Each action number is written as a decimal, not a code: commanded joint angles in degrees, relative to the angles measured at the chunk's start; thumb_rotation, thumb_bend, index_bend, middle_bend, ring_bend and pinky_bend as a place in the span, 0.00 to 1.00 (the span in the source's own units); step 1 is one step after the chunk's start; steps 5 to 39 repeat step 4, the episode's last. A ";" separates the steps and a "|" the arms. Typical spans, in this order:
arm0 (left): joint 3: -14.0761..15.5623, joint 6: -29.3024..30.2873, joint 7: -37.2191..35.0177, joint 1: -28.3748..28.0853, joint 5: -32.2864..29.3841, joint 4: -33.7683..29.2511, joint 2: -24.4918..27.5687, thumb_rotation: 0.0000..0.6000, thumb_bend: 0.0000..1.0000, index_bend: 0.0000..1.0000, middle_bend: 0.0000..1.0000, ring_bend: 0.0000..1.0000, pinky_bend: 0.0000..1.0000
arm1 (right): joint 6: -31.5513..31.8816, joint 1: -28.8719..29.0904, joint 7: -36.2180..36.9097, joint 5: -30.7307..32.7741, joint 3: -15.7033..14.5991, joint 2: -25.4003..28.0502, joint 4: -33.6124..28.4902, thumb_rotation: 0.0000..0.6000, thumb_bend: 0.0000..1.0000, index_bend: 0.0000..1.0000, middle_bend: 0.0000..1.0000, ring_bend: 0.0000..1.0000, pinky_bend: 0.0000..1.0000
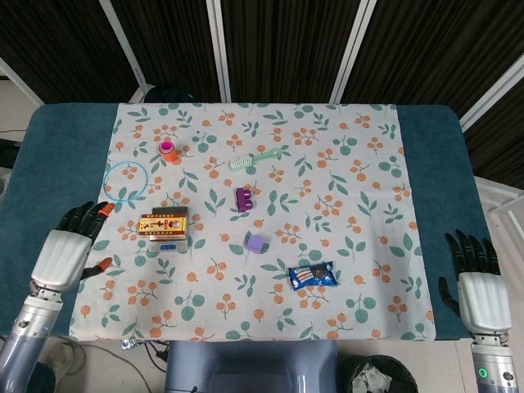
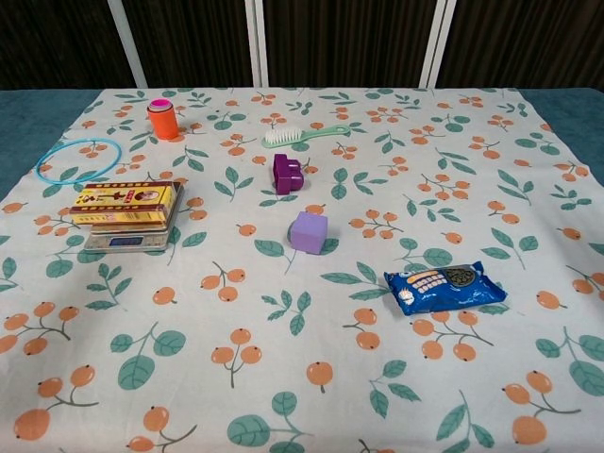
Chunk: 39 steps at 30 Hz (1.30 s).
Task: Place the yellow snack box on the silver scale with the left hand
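Note:
The yellow snack box (image 1: 164, 223) (image 2: 125, 205) lies flat on top of the silver scale (image 1: 169, 242) (image 2: 124, 238) at the left side of the floral cloth. Nothing touches it. My left hand (image 1: 67, 250) hangs off the cloth's left edge over the blue table border, well to the left of the box, fingers apart and empty. My right hand (image 1: 480, 286) rests beyond the cloth's right edge near the front, fingers spread and empty. Neither hand shows in the chest view.
A blue ring (image 1: 126, 178) lies behind the scale, an orange-pink cup (image 1: 168, 150) farther back. A green brush (image 1: 254, 158), dark purple block (image 1: 244, 197), lilac cube (image 1: 257, 243) and blue cookie pack (image 1: 312, 274) lie across the middle.

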 commanded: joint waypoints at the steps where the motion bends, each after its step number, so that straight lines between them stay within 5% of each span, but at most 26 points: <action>1: 3.15 2.56 -7.72 4.06 4.26 5.87 1.13 1.00 0.13 0.00 0.08 0.05 0.14 | -0.02 0.06 0.05 -0.19 -0.04 -0.05 0.15 1.00 0.51 0.03 0.07 0.06 0.03; 39: 3.17 2.52 -8.40 5.10 4.38 7.66 0.63 1.00 0.13 0.00 0.07 0.05 0.14 | -0.01 0.11 0.15 -0.47 -0.10 -0.10 0.34 1.00 0.51 0.03 0.07 0.06 0.03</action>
